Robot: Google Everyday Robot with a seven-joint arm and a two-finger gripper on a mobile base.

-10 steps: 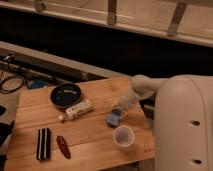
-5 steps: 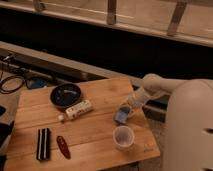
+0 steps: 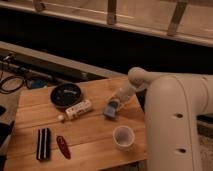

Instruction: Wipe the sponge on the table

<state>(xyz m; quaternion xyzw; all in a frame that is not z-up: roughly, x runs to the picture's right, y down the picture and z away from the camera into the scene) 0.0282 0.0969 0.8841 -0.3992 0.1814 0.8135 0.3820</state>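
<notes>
The light-blue sponge (image 3: pixel 110 111) rests on the wooden table (image 3: pixel 90 132), right of its centre. My arm comes in from the right over the table's edge. My gripper (image 3: pixel 113 107) points down onto the sponge and is shut on its top, pressing it to the planks. The gripper body hides the sponge's upper part.
A white cup (image 3: pixel 123 136) stands near the front right, close to the sponge. A white bottle (image 3: pixel 77 109) lies left of the sponge, with a black bowl (image 3: pixel 65 94) behind it. A striped block (image 3: pixel 43 144) and a red object (image 3: pixel 63 147) lie front left. Cables (image 3: pixel 12 82) lie on the floor beyond the table's back left.
The gripper and sponge slid right across the table, then came back left and a little farther from the front edge. The other objects stayed put.
</notes>
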